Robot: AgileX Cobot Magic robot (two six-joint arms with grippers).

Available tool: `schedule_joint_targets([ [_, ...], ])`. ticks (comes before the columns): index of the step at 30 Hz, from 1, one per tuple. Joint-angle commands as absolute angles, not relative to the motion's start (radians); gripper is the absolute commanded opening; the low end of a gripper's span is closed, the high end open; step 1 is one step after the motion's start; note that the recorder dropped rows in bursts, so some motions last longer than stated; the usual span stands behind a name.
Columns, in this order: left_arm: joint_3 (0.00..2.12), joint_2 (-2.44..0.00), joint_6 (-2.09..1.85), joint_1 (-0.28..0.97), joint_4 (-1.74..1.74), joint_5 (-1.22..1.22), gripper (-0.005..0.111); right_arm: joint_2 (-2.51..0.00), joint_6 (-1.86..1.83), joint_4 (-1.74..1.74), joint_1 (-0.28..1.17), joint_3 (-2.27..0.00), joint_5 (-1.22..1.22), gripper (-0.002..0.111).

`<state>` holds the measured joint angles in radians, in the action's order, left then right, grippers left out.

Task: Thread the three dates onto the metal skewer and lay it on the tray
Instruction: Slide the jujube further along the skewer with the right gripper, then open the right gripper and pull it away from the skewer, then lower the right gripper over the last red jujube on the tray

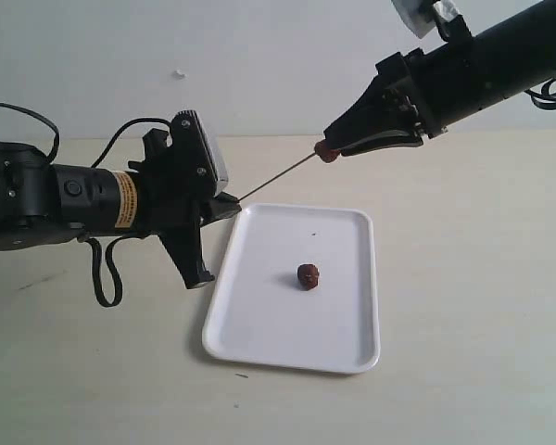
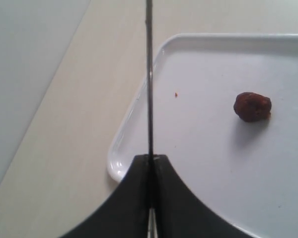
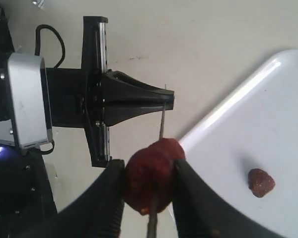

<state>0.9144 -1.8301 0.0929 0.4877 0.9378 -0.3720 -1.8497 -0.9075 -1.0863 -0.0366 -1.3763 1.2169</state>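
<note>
Threading beside the tray (image 1: 259, 315).
Exterior: clamping the metal skewer (image 1: 278, 176) in the closed left hand (image 1: 230, 206), pinching the held date (image 1: 326, 151) at its tip with the right hand (image 1: 338, 146). Left wrist: loose date (image 2: 252, 106) on tray. Right wrist: rod through held date.

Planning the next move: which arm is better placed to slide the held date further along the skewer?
Right. The right gripper is shut on the date at the skewer's free end, while the left gripper clamps the other end and is probably needed to steady it.
</note>
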Motion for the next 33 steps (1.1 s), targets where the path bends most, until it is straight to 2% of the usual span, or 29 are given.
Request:
schedule_joint_targets([
  [1, 0.911, -1.830, 0.112, 0.489, 0.930, -0.391, 0.000, -1.850, -0.891, -1.072, -0.034, -1.373, 1.192, 0.045],
  [6, 0.911, -1.830, 0.112, 0.489, 0.930, -0.395, 0.000, -1.850, -0.890, -1.068, -0.034, -1.373, 1.174, 0.062],
  [8, 0.911, -1.830, 0.112, 0.489, 0.930, -0.395, 0.000, -1.850, -0.890, -1.067, -0.034, -1.377, 1.175, 0.065],
  [20, 0.911, -1.830, 0.112, 0.488, 0.897, -0.345, 0.000, -1.741, -0.885, -1.053, -0.034, -1.403, 1.190, 0.065],
  [24, 0.911, -1.830, 0.112, 0.478, 0.856, -0.345, 0.000, -1.677, -0.819, -0.950, -0.034, -1.403, 1.144, 0.065],
  [31, 0.911, -1.830, 0.274, 0.360, 0.825, -0.377, 0.000, -1.580, -0.649, -0.616, -0.034, -1.403, 1.126, 0.065],
  [33, 0.911, -1.830, 0.328, 0.331, 0.825, -0.365, 0.000, -1.578, -0.657, -0.635, -0.020, -1.390, 1.157, 0.063],
])
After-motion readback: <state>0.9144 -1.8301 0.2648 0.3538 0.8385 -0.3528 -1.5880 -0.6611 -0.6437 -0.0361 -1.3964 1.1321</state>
